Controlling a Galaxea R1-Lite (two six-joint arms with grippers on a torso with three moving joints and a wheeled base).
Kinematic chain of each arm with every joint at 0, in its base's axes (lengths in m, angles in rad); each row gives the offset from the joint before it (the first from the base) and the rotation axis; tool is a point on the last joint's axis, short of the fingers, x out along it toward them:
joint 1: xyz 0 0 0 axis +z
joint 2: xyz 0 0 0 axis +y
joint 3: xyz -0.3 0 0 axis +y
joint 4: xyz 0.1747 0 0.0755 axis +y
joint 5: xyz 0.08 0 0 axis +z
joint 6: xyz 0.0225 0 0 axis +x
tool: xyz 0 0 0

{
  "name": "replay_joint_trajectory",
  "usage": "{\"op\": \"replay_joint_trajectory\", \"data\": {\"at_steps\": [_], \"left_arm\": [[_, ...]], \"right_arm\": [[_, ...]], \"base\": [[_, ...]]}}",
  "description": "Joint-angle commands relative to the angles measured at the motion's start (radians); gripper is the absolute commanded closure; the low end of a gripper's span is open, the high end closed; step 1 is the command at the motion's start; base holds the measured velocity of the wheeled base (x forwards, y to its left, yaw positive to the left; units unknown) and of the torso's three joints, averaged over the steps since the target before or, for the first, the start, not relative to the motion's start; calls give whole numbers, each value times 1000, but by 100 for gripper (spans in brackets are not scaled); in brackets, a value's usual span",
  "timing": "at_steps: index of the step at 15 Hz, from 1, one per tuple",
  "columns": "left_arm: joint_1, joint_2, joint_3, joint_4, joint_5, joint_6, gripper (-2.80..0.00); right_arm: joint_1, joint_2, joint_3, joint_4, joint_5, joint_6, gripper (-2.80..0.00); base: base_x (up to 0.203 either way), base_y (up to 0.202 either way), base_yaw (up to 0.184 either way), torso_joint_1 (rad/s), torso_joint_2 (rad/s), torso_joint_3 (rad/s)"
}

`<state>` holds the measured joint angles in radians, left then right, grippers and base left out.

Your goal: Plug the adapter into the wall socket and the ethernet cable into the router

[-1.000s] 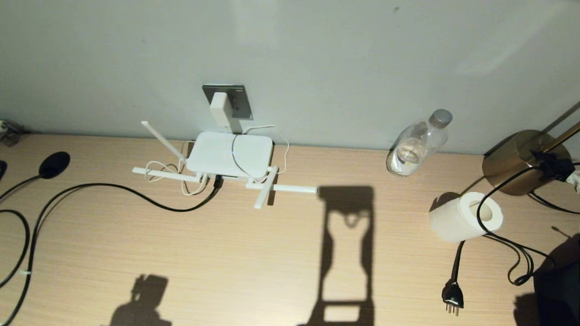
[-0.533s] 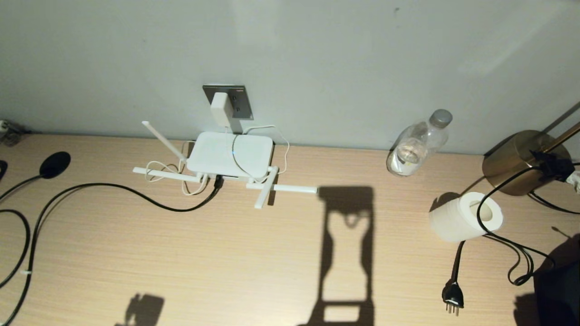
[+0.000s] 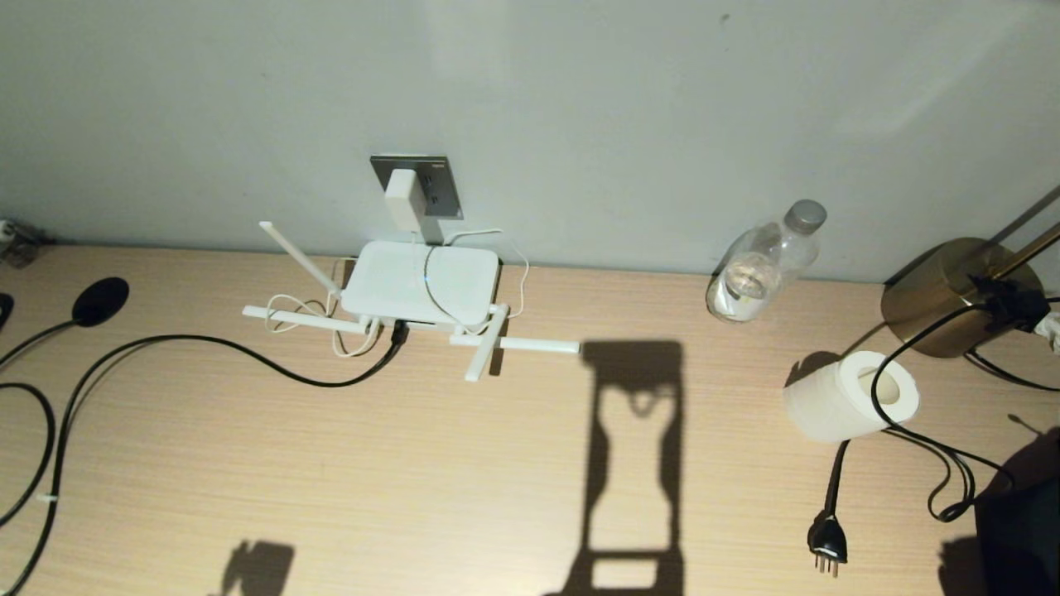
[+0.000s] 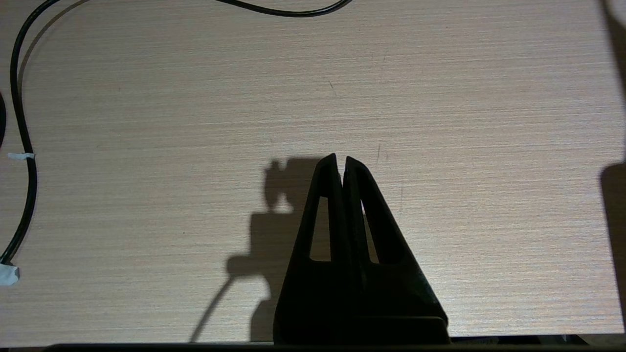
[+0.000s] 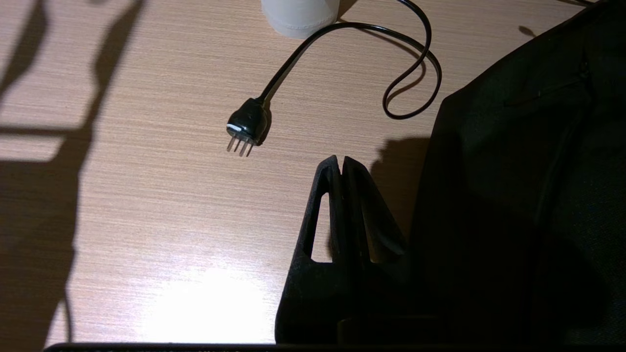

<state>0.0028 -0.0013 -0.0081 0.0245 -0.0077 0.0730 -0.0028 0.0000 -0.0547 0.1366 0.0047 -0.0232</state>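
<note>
Adapter (image 3: pixel 403 199) sits in wall socket (image 3: pixel 436 178) above router (image 3: pixel 421 282), head view only. Wrist views alone show left pincer (image 4: pixel 340 158) and right pincer (image 5: pixel 340 159), both closed, empty, over counter (image 3: pixel 464 480).

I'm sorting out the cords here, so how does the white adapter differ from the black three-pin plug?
The adapter is a white block seated in the wall socket; the black three-pin plug lies loose on the desk, pins bare. The adapter trails a thin white cord; the plug has a thicker black one. Neither is held by a gripper.
</note>
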Motion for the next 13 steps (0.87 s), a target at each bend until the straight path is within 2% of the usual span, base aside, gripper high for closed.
{"op": "replay_joint_trajectory", "data": {"at_steps": [1,13], "left_arm": [[0,0,0,0,0,1,0],[0,0,0,0,0,1,0]], "right_arm": [[1,0,1,1,2,-9,0],[0,1,2,1,0,-34,0]], "base": [[0,0,0,0,0,0],[0,0,0,0,0,0]]}}
